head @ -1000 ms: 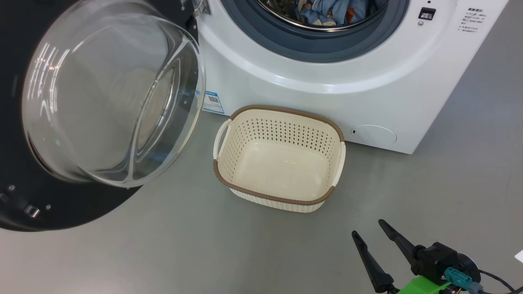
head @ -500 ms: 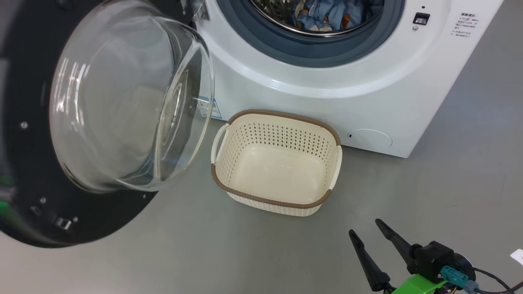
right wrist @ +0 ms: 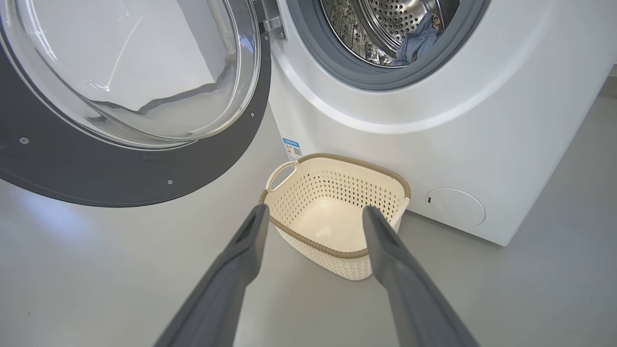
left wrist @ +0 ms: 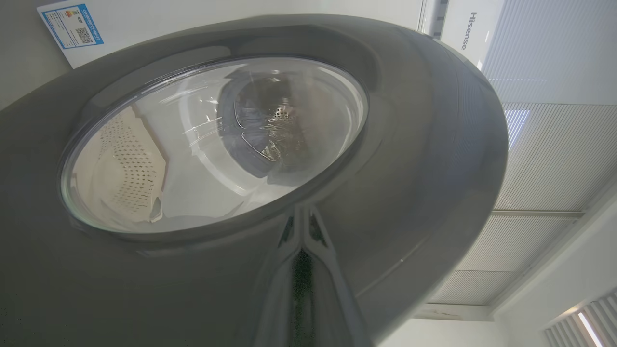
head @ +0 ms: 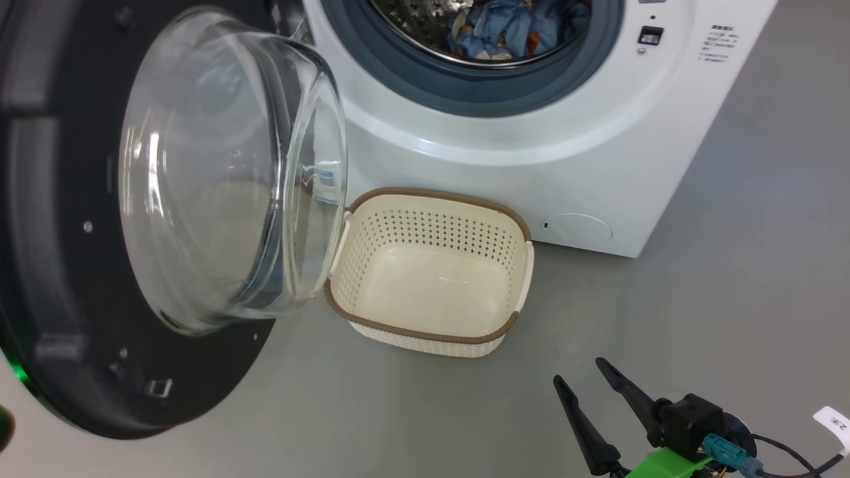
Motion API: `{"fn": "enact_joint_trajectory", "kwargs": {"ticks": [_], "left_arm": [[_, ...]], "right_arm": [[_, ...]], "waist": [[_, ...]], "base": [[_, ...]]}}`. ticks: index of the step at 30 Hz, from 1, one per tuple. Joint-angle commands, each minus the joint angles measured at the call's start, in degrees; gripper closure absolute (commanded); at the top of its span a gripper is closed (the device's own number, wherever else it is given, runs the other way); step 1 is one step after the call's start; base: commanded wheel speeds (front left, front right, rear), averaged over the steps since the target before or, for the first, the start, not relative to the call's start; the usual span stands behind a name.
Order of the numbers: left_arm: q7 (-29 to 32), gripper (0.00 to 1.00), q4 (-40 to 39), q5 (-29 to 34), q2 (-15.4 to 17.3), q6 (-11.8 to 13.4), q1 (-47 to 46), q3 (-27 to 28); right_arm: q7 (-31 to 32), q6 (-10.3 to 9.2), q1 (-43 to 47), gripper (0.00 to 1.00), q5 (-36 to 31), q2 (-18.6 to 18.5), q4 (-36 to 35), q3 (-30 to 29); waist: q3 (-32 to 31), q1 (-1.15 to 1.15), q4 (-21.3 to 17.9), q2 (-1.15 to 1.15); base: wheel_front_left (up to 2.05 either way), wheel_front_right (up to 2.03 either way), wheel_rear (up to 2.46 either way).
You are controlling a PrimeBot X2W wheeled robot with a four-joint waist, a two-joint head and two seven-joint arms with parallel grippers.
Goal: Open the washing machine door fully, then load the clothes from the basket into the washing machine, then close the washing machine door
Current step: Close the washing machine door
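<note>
The washing machine door (head: 53, 279), a black rim around a clear glass bowl (head: 226, 172), stands half swung at the left, and its bowl overlaps the basket's left handle. Blue clothes (head: 505, 30) lie inside the drum of the white washing machine (head: 531, 166). On the floor in front sits the cream basket (head: 425, 332) with nothing in it. My right gripper (head: 579, 373) is open well above the floor at the lower right, apart from the basket (right wrist: 313, 243). My left gripper (left wrist: 301, 214) is shut, its tips against the door's glossy outer face (left wrist: 434, 144).
Grey floor surrounds the basket and stretches toward me. A blue label sticker (right wrist: 291, 148) is on the machine's front beside the basket. A round service flap (head: 576, 229) sits low on the machine. Window blinds (left wrist: 554, 144) lie beyond the door.
The door has swung toward the machine's opening, and its bowl now covers the basket's left handle. The head camera has shifted too. The right gripper has stayed open and hardly moved.
</note>
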Motion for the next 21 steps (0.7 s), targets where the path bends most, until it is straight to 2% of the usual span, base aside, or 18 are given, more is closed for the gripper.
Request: {"fn": "enact_joint_trajectory", "kwargs": {"ticks": [1,7,15,21], "left_arm": [[1.5,1.00,-2.6,-0.8,1.7,0.4,0.7,0.4],[2.4,1.00,-6.3,-2.5,-0.7,2.2,0.2,-0.4],[4.6,1.00,-10.7,-3.2,-2.3,4.0,0.9,-2.5],[4.4,1.00,-12.9,-3.0,-4.2,3.9,1.2,-3.7]], "right_arm": [[-0.8,0.09,-1.7,0.00,0.8,0.3,-1.0,1.3],[-1.6,0.09,-2.0,0.00,1.0,0.9,0.0,1.5],[-2.7,0.09,-2.5,0.00,1.3,1.7,2.1,1.5],[-3.4,0.09,-3.0,0.00,1.6,2.3,3.5,1.8]], "waist": [[-0.4,0.00,-0.9,0.00],[-0.9,0.00,-3.1,0.00],[-1.3,0.00,-6.3,0.00],[-1.6,0.00,-8.8,0.00]], "base": [[0.00,0.00,0.00],[0.00,0.00,0.00],[0.00,0.00,0.00],[0.00,0.00,0.00]]}}
